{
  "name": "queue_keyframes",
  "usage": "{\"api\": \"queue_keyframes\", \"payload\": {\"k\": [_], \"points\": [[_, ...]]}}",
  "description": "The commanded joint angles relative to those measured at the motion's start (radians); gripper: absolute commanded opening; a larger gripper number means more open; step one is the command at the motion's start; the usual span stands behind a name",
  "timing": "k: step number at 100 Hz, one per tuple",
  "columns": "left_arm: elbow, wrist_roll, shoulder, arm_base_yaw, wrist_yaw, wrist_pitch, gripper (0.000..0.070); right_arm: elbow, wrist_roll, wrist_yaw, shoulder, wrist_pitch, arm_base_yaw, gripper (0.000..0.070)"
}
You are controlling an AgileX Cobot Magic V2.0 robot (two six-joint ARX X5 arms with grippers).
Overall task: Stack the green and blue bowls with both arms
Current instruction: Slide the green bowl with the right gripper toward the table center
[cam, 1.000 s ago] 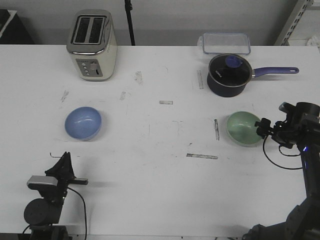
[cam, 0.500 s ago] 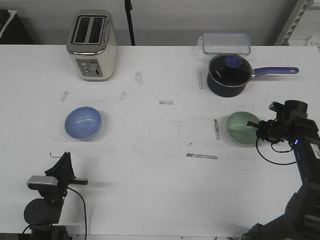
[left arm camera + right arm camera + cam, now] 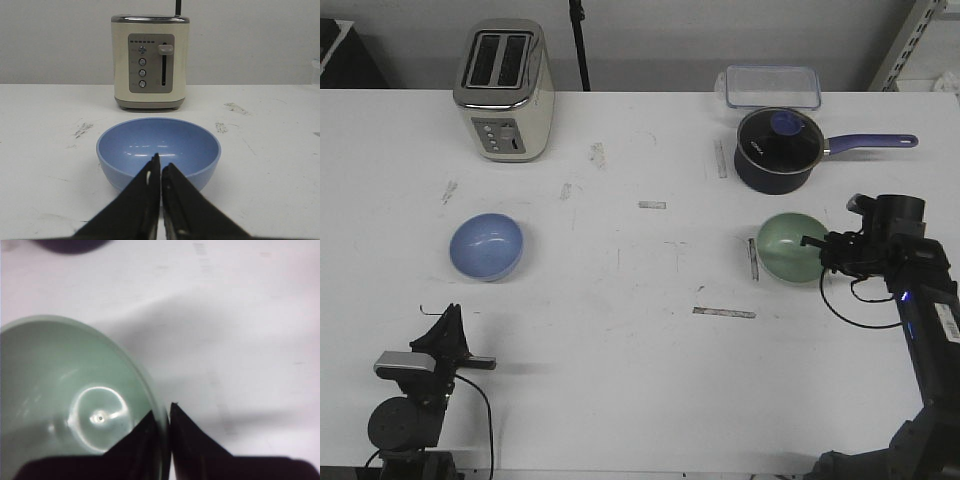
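Observation:
The pale green bowl [image 3: 786, 247] is at the right of the table, just in front of the saucepan. My right gripper [image 3: 817, 250] is shut on its right rim. In the right wrist view one finger is inside the green bowl [image 3: 65, 385] and one outside, and the right gripper [image 3: 161, 415] pinches the wall. The light blue bowl [image 3: 486, 245] sits upright on the table at the left. My left gripper [image 3: 450, 313] is shut and empty, a short way in front of it. The left wrist view shows the closed left gripper [image 3: 160, 167] pointing at the blue bowl [image 3: 175, 142].
A cream toaster [image 3: 504, 90] stands at the back left, behind the blue bowl, and also shows in the left wrist view [image 3: 150, 60]. A dark blue saucepan [image 3: 777, 150] with a lid and long handle stands behind the green bowl. A clear plastic container [image 3: 771, 87] lies behind it.
My right gripper has moved left and slightly away from me and shut on the green bowl. The left arm and the blue bowl have not moved.

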Motion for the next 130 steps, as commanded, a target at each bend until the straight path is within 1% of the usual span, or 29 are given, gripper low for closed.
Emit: {"api": "queue_keyframes", "payload": {"k": [1, 17, 23, 29, 38, 44, 58, 65, 71, 80, 106, 118, 130], "points": [[-0.022, 0.004, -0.002, 0.0, 0.0, 0.012, 0.0001, 0.014, 0.073, -0.003, 0.005, 0.002, 0.047, 0.0006], [-0.022, 0.004, -0.002, 0.0, 0.0, 0.012, 0.0001, 0.013, 0.162, -0.001, 0.009, 0.003, 0.208, 0.0006], [-0.022, 0.004, -0.002, 0.0, 0.0, 0.012, 0.0001, 0.013, 0.208, 0.0, 0.013, 0.006, 0.275, 0.0006], [-0.022, 0.004, -0.002, 0.0, 0.0, 0.012, 0.0001, 0.012, 0.253, 0.012, 0.016, 0.006, 0.343, 0.0006], [-0.022, 0.004, -0.002, 0.0, 0.0, 0.012, 0.0001, 0.012, 0.316, 0.054, 0.029, 0.011, 0.439, 0.0006], [-0.022, 0.004, -0.002, 0.0, 0.0, 0.012, 0.0001, 0.012, 0.338, 0.079, 0.043, 0.021, 0.497, 0.0006], [-0.022, 0.004, -0.002, 0.0, 0.0, 0.012, 0.0001, 0.012, 0.376, 0.082, 0.079, 0.057, 0.61, 0.0006], [-0.022, 0.004, -0.002, 0.0, 0.0, 0.012, 0.0001, 0.012, 0.403, 0.101, 0.092, 0.085, 0.651, 0.0006], [-0.022, 0.004, -0.002, 0.0, 0.0, 0.012, 0.0001, 0.012, 0.421, 0.122, 0.099, 0.103, 0.674, 0.0006], [-0.022, 0.004, -0.002, 0.0, 0.0, 0.012, 0.0001, 0.012, 0.444, 0.13, 0.119, 0.118, 0.695, 0.0006], [-0.022, 0.004, -0.002, 0.0, 0.0, 0.012, 0.0001, 0.012, 0.447, 0.139, 0.159, 0.149, 0.746, 0.0006], [-0.022, 0.004, -0.002, 0.0, 0.0, 0.012, 0.0001, 0.012, 0.447, 0.163, 0.159, 0.171, 0.752, 0.0006], [-0.022, 0.004, -0.002, 0.0, 0.0, 0.012, 0.0001, 0.012, 0.447, 0.163, 0.159, 0.171, 0.752, 0.0009]]}}
